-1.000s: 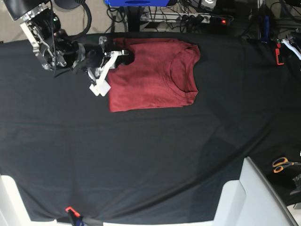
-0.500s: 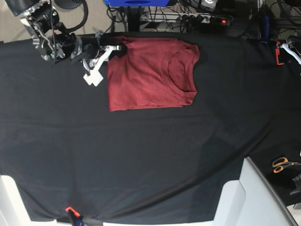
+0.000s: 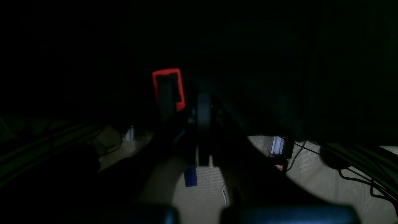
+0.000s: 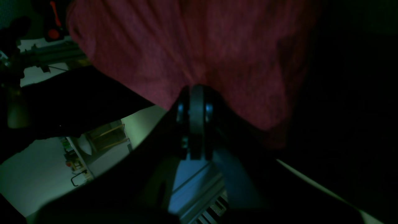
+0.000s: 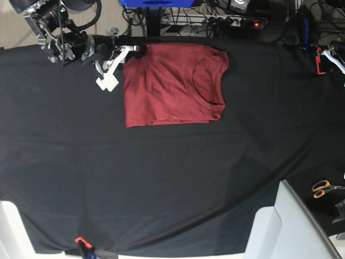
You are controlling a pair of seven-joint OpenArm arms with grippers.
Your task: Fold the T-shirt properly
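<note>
— Base view? 
— T-shirt (image 5: 170, 84) lies folded on the black cloth (image 5: 172, 178); right gripper (image 5: 133, 49) sits at its corner.
— Wrist views? 
— Right jaws pressed together against fabric, possibly pinching it. Left gripper (image 3: 203, 102) is closed, empty. Next: probably withdraw.

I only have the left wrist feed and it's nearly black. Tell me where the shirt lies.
Observer: The shirt lies folded in a rectangle on the black cloth, near its far edge in the base view.
Operator: Report the right gripper.
Observer: The right gripper is at the shirt's corner, jaws shut. I cannot tell whether it pinches fabric.
Operator: Place my own gripper on the table.
Observer: The base view shows the left gripper at the cloth's opposite end, well apart from the shirt.
</note>
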